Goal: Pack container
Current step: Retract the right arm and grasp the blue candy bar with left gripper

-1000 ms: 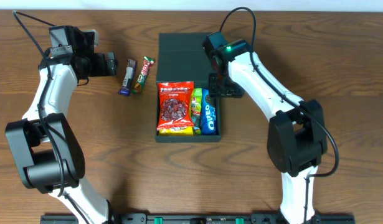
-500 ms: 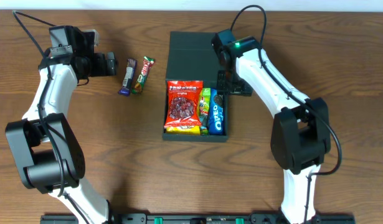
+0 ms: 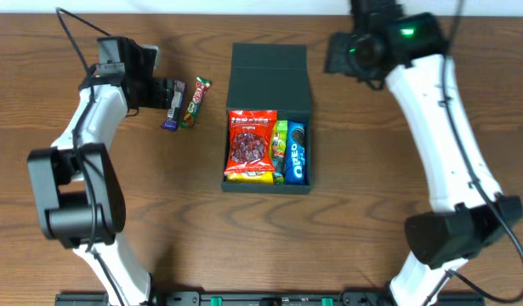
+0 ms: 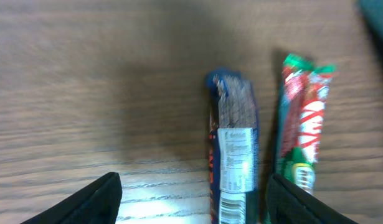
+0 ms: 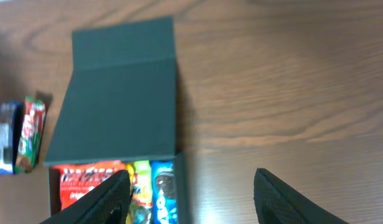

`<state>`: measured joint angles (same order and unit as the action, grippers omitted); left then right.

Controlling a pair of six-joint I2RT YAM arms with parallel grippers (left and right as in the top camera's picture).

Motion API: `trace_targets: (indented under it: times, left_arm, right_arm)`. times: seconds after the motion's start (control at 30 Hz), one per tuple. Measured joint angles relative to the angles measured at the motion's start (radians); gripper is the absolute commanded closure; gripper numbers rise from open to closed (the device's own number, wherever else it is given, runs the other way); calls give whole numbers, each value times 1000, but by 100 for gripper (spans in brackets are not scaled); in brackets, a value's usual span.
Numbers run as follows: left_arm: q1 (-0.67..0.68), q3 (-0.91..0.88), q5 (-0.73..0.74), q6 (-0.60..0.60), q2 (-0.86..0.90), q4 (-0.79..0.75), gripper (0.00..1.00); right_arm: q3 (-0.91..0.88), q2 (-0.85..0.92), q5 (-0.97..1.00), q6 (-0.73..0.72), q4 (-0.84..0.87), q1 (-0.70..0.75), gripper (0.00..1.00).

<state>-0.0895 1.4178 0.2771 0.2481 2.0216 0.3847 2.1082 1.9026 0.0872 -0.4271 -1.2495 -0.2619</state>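
The container (image 3: 270,76) is a dark teal-green box in mid-table, its lid (image 5: 119,99) lying open flat toward the back. Inside lie a red packet (image 3: 250,146), a green-yellow packet (image 3: 281,149) and a blue Oreo packet (image 3: 297,155). Left of it on the wood lie a dark blue bar (image 3: 173,106) and a green-red bar (image 3: 194,102). My left gripper (image 3: 166,93) is open and low, and the blue bar (image 4: 233,149) lies between its fingers, close to the right one (image 4: 297,202). My right gripper (image 3: 336,55) hangs open and empty, raised behind the box's right side.
The green-red bar (image 4: 303,130) lies just beyond the blue one, right next to my left gripper's right finger. Bare brown wood surrounds the box. The table's far edge runs just behind the lid and the right arm.
The box slid a little to the right. My right gripper then lifted away from its right wall to the back, opening wider. My left gripper moved right over the blue bar, its jaws narrowing.
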Motion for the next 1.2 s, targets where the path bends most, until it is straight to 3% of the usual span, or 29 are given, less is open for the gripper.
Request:
trace_targets:
  times: [0.27, 0.47, 0.63, 0.97, 1.2]
  left_arm:
    - [90, 0, -71, 8, 78, -54, 28]
    - [95, 1, -109, 14, 112, -76, 48]
    - [93, 1, -121, 18, 112, -75, 73]
    - [93, 16, -124, -17, 109, -52, 76]
    - [126, 109, -128, -208, -90, 63, 80]
  right_arm:
    - [0, 8, -4, 5, -11, 23, 37]
    - [0, 8, -5, 11, -21, 23, 37]
    - [0, 8, -5, 11, -22, 23, 36]
    - [0, 8, 0, 16, -44, 115, 31]
    - [0, 8, 0, 3, -46, 281, 27]
